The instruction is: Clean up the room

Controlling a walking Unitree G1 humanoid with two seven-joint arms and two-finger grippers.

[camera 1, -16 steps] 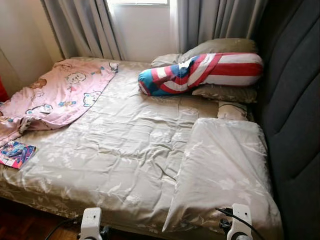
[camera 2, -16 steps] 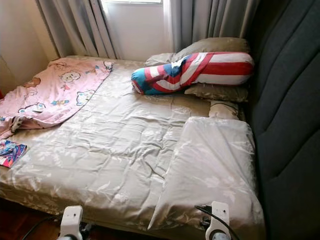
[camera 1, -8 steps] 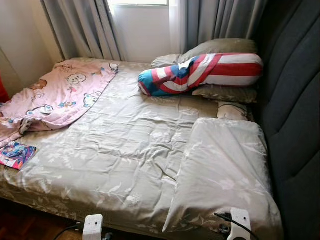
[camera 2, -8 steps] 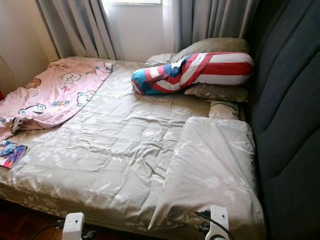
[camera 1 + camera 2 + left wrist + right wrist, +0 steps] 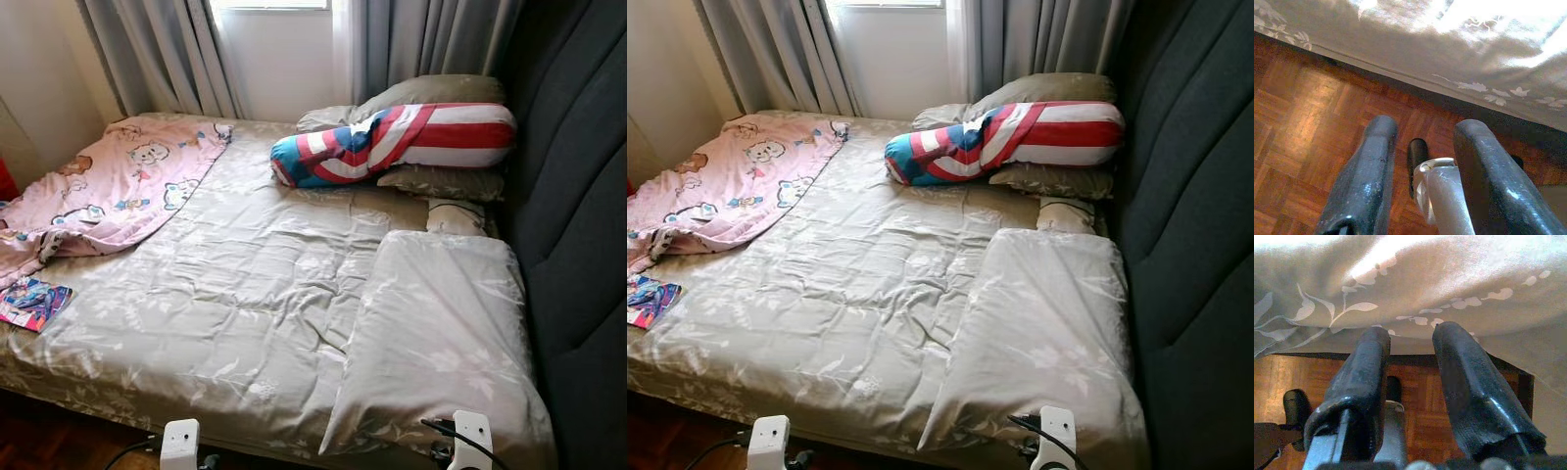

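By the near edge of the bed [image 5: 245, 411], left pincer [image 5: 1422, 147] and right pincer [image 5: 1410, 340], both with fingers apart and nothing between them, hanging well above the wooden floor [image 5: 1298, 127] at about the height of the bed top. Up on the bed, near the right side, a folded tan blanket [image 5: 441, 333] lying flat beside the dark headboard [image 5: 578, 225]. Over on the left edge, a small bright booklet [image 5: 31, 302], lying just in front of a rumpled pink blanket [image 5: 108, 191] with cartoon bears. Farther back, a striped red, white and blue bolster [image 5: 392, 142] resting on tan pillows [image 5: 431, 93], a small cushion [image 5: 456, 217] just in front of them. Behind all that, grey curtains [image 5: 157, 54] and a bright window [image 5: 274, 5]. Looks like the very start of a tidy-up step: standing and looking, nothing grabbed yet. Next move probably calls for stepping left, lifting an arm over the bed and taking the pink blanket or the booklet. Soft cloth likely to slip, so a good pinch on a thick fold needed.
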